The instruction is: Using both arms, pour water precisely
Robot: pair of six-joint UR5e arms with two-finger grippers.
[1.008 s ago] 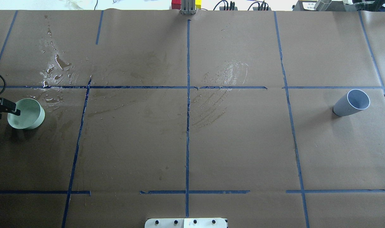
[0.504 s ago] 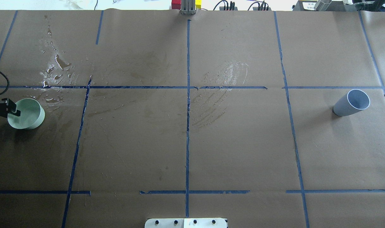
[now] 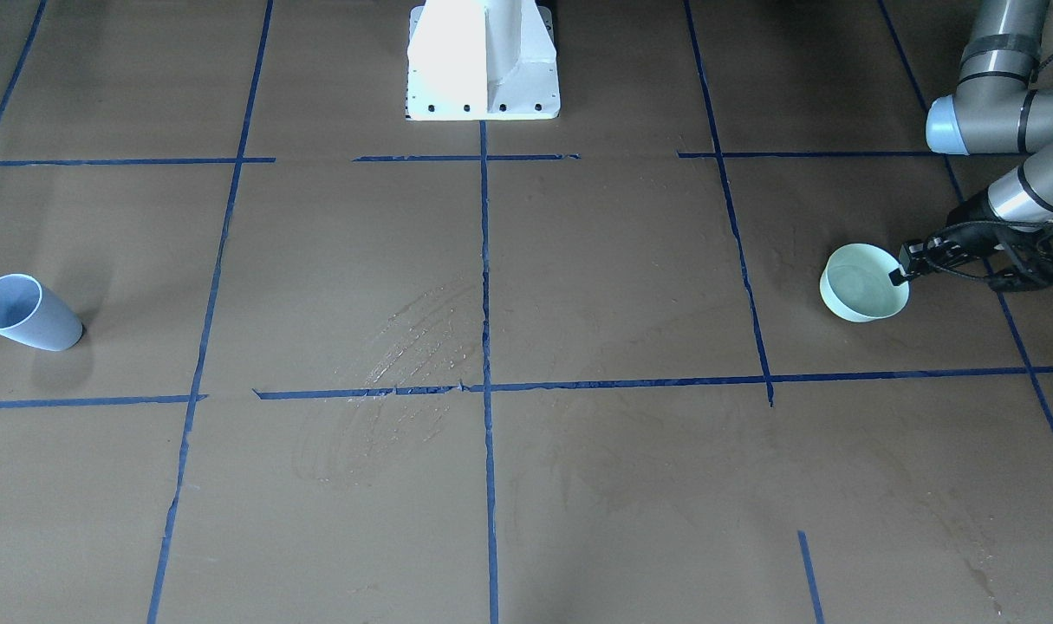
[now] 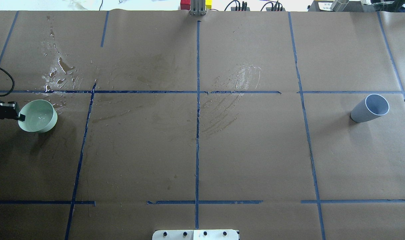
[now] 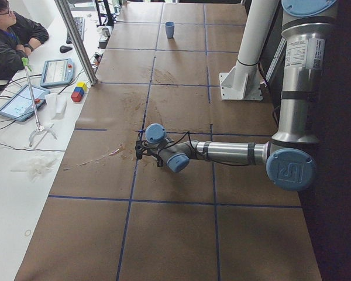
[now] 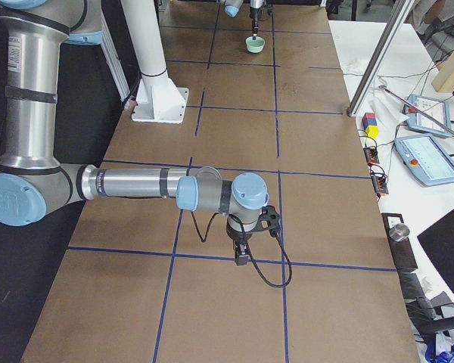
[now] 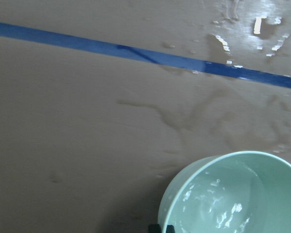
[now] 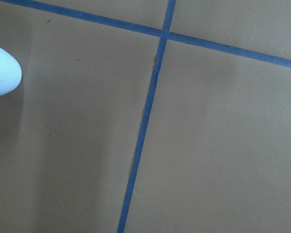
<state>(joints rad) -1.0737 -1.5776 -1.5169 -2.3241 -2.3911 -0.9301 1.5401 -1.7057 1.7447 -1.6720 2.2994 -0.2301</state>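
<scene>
Left tool (image 3: pixel 897 274) is clamped on the rim of the mint-green bowl (image 3: pixel 864 286), and the bowl has water (image 7: pixel 218 208) in it. That's at the robot's far-left end of the surface (image 4: pixel 139 150), beside some spilled puddles (image 4: pixel 59 71). The blue-grey cup (image 4: pixel 369 110) stands alone at the other end, well apart. Right tool (image 6: pixel 242 255) hangs over bare paper; can't tell if it's open or closed. Early days I'd say: bowl grabbed, cup untouched, no pouring yet.

The left tool (image 3: pixel 897 273) is pinching the left-hand rim of a pale green bowl (image 3: pixel 855 286) at the worktop's (image 3: pixel 621 485) left side. A blue-grey cup (image 3: pixel 28 314) is standing well apart, far right.
</scene>
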